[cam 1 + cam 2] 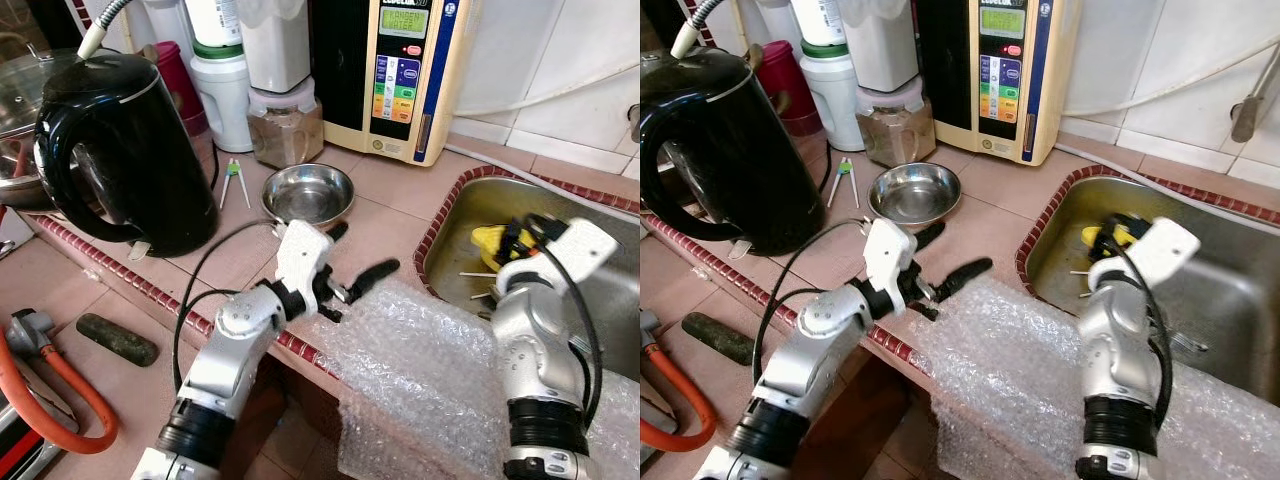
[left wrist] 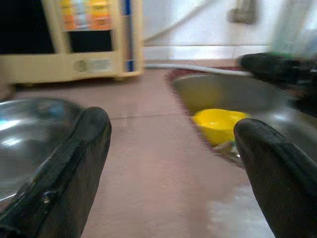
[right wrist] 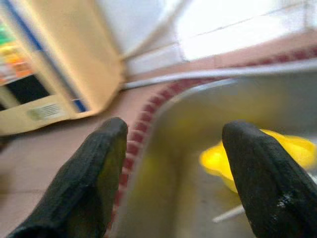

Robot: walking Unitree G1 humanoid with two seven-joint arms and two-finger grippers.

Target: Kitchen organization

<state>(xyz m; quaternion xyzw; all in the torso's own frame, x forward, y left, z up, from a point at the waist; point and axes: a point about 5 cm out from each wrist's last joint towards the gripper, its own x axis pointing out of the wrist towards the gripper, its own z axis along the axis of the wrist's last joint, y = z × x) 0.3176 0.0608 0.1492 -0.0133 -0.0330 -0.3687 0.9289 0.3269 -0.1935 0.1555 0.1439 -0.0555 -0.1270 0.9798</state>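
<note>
A small steel bowl (image 1: pixel 308 192) sits on the tiled counter in front of the water machine (image 1: pixel 400 70). My left gripper (image 1: pixel 360 252) hovers open just this side of the bowl, above the counter's front edge; in its wrist view the bowl (image 2: pixel 29 134) lies beyond one finger. A yellow bowl (image 1: pixel 487 243) lies in the steel sink (image 1: pixel 600 290) with a few utensils. Over the sink's near left part, my right gripper (image 1: pixel 515 238) is open, and the yellow bowl (image 3: pixel 213 159) shows between its fingers (image 3: pixel 94 173).
A black kettle (image 1: pixel 130 150) stands at the left of the counter. Jars (image 1: pixel 285 125) lie behind the bowl and a pair of green-tipped chopsticks (image 1: pixel 235 180) to its left. Bubble wrap (image 1: pixel 420 360) drapes over the counter's front edge. An orange hose (image 1: pixel 60 390) lies low at the left.
</note>
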